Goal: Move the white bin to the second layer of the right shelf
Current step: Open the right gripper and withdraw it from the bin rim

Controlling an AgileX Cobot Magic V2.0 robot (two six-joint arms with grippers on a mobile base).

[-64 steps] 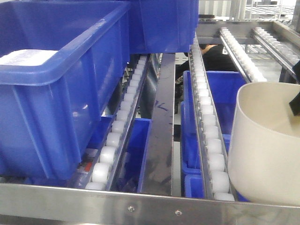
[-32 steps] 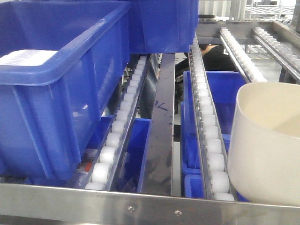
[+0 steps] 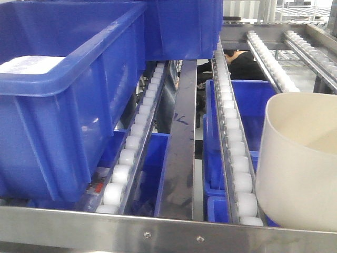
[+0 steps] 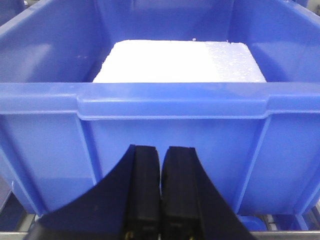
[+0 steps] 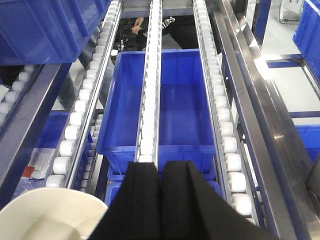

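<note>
Front view: the cream-white smooth plastic bin [image 3: 297, 163] sits at the lower right on the steel rack level of white plastic rollers [image 3: 238, 174], just behind the screwed steel front rail [image 3: 168, 229], and no gripper is on it. It looks placed, but it sits close to the rail on sloping tracks; my worry is that a brush from a withdrawing arm could tip or skew it across the rollers. A big blue plastic crate [image 3: 63, 95] fills the left lane.

Left wrist view: the left gripper [image 4: 161, 195] has its black fingers pressed together, holding nothing, poised low and level just in front of that blue crate's wall, a white block [image 4: 180, 62] inside it.

Right wrist view: the right gripper [image 5: 161, 200] is also closed and empty, hovering above the roller tracks and angled down along them, the bin's rim [image 5: 50, 217] just beside it at lower left.
</note>
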